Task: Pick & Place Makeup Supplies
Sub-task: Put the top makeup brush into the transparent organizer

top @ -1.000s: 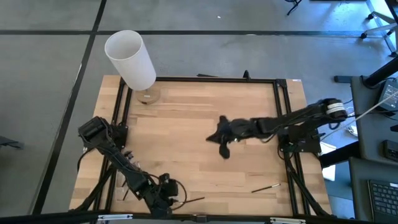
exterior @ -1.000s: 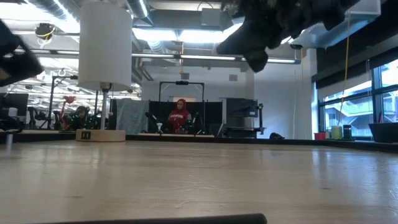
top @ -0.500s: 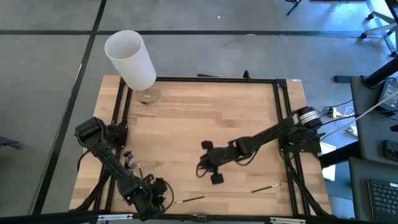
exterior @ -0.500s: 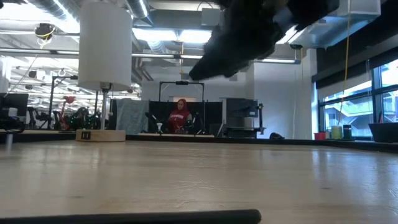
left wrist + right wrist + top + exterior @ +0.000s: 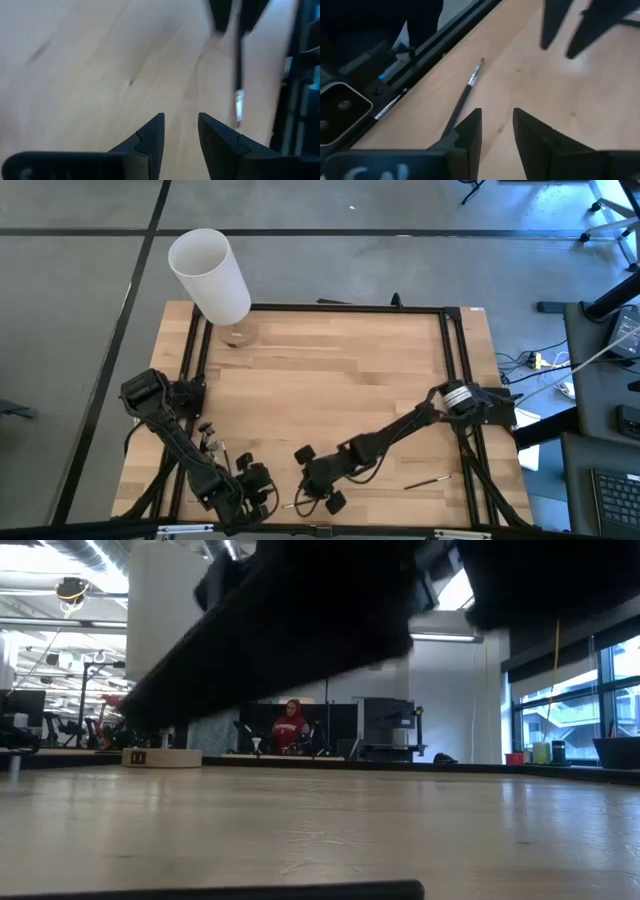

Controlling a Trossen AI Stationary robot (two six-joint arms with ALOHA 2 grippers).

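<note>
A thin dark makeup brush (image 5: 298, 503) lies flat on the wood near the table's front edge; it also shows in the right wrist view (image 5: 466, 95), the left wrist view (image 5: 239, 75) and the low view (image 5: 200, 892). My right gripper (image 5: 310, 483) hovers open just above it, and the brush lies ahead of and beside one finger, untouched. My left gripper (image 5: 260, 486) stands open close by to the left, over bare wood (image 5: 180, 135). A second brush (image 5: 425, 480) lies farther right. The tall white cylinder (image 5: 210, 272) stands at the far left corner.
A black frame rail (image 5: 445, 45) runs along the front edge right beside the brush. The two grippers stand close together; the left one's fingers (image 5: 565, 25) show just ahead of the right one. A person in red (image 5: 290, 725) sits far behind the table.
My right gripper has swept from the table's middle toward the near edge and to the left, coming down over the brush by the front edge. That brush has shifted slightly; the one farther right has stayed where it lay.
</note>
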